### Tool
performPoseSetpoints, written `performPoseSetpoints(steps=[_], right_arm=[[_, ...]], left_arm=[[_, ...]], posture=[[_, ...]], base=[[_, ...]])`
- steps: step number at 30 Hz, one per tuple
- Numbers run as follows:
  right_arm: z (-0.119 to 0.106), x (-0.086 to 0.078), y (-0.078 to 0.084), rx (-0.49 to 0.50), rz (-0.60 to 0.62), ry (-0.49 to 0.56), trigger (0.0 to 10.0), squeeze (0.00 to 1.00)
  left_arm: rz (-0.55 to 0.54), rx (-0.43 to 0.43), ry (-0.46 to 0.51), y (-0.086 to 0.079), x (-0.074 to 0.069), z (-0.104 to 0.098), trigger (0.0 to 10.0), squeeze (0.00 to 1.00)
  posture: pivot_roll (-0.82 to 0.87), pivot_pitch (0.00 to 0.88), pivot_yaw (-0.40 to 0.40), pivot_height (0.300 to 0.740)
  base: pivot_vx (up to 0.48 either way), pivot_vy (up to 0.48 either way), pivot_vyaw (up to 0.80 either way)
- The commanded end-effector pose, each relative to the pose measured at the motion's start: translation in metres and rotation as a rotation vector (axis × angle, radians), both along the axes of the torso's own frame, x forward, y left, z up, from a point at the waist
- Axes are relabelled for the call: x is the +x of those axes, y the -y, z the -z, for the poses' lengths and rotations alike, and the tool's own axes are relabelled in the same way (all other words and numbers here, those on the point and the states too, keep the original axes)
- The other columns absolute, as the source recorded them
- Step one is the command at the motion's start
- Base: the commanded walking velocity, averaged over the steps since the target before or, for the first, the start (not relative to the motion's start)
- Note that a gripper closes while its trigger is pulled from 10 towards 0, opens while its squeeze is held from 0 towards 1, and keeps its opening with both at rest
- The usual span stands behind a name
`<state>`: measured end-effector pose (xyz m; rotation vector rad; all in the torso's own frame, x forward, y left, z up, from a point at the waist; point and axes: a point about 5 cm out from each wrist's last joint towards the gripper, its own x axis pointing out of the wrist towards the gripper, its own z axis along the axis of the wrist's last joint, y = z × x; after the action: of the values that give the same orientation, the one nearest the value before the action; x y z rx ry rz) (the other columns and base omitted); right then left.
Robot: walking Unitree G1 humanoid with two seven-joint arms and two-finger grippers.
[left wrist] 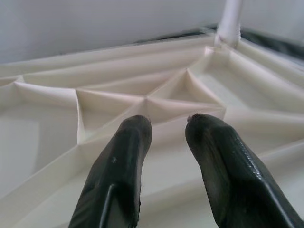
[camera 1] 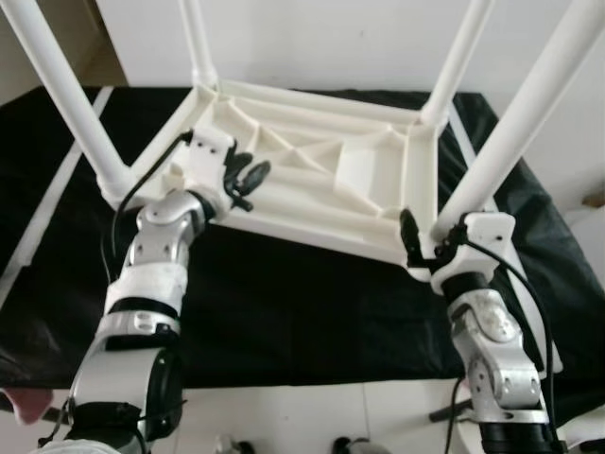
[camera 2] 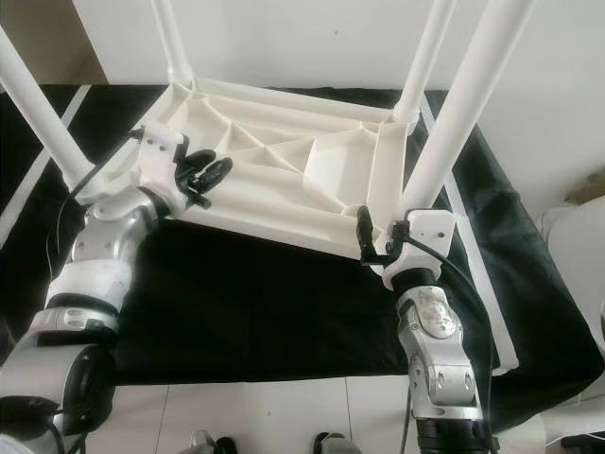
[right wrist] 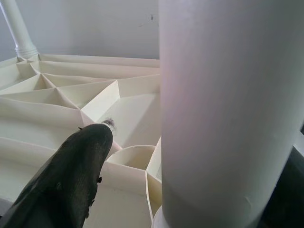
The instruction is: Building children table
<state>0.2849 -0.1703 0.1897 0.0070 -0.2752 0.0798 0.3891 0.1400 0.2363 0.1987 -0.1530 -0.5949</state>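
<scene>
A white plastic children's table lies upside down on a black cloth, its ribbed underside facing up and four white legs standing up from the corners. My left gripper hovers open just over the ribs near the near-left corner, nothing between its fingers. My right gripper is at the foot of the near-right leg. One black finger stands a gap away from that leg, over the socket; the other finger is hidden behind the leg.
The black cloth covers a raised worktable under and around the table. A white wall stands close behind. White tiles lie at my feet. A white object sits at the far right.
</scene>
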Motion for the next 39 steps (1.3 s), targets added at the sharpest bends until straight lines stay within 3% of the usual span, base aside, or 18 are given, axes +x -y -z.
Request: performPoseSetpoints(steps=[1, 4, 6, 8, 14, 19, 27, 33, 35, 39], right_arm=[[0.005, 0.000, -0.004, -0.006, -0.011, -0.020, 10.0, 0.00], [0.004, 0.001, -0.003, -0.003, -0.006, -0.014, 10.0, 0.00], [0.003, 0.002, -0.003, -0.001, -0.005, -0.011, 10.0, 0.00], [0.003, 0.003, -0.003, -0.001, -0.005, -0.010, 10.0, 0.00], [0.002, 0.005, -0.003, -0.002, -0.006, -0.005, 10.0, 0.00], [0.000, 0.005, -0.003, 0.002, -0.004, 0.003, 10.0, 0.00], [-0.001, 0.006, -0.005, 0.007, -0.007, 0.007, 10.0, 0.00], [-0.001, 0.006, -0.005, 0.014, -0.006, 0.007, 10.0, 0.00], [-0.001, 0.006, -0.004, 0.016, -0.005, 0.008, 10.0, 0.00], [-0.001, 0.006, -0.004, 0.016, -0.004, 0.007, 10.0, 0.00]], left_arm=[[-0.114, 0.032, -0.012, -0.007, 0.002, 0.010, 10.0, 0.00], [-0.215, 0.178, -0.038, -0.016, 0.006, 0.023, 10.0, 0.00], [-0.285, 0.216, -0.084, -0.023, 0.010, 0.030, 10.0, 0.00], [-0.298, 0.220, -0.096, -0.024, 0.010, 0.031, 10.0, 0.00], [-0.485, 0.168, -0.172, -0.047, 0.018, 0.031, 10.0, 0.00], [-0.574, 0.173, -0.133, -0.060, 0.023, 0.018, 10.0, 0.00], [-0.566, 0.161, -0.122, -0.059, 0.026, 0.009, 10.0, 0.00], [-0.553, 0.232, -0.146, -0.054, 0.027, 0.015, 10.0, 0.00], [-0.521, 0.298, -0.187, -0.049, 0.026, 0.024, 10.0, 0.00], [-0.488, 0.320, -0.221, -0.048, 0.026, 0.028, 10.0, 0.00]], posture=[[-0.15, 0.121, 0.015, 0.740], [-0.15, 0.118, 0.014, 0.740], [-0.15, 0.117, 0.013, 0.740], [-0.15, 0.117, 0.013, 0.740], [-0.15, 0.122, 0.008, 0.740], [-0.15, 0.126, 0.009, 0.740], [-0.14, 0.139, 0.008, 0.740], [-0.14, 0.152, 0.013, 0.740], [-0.14, 0.157, 0.018, 0.740], [-0.13, 0.160, 0.019, 0.740]], base=[[0.000, 0.000, 0.00], [0.000, 0.000, 0.00], [0.000, 0.000, 0.00], [0.000, 0.000, 0.00], [0.000, 0.000, 0.00], [0.000, 0.000, 0.00], [0.000, 0.000, 0.00], [0.000, 0.000, 0.00], [0.000, 0.000, 0.00], [0.000, 0.000, 0.00]])
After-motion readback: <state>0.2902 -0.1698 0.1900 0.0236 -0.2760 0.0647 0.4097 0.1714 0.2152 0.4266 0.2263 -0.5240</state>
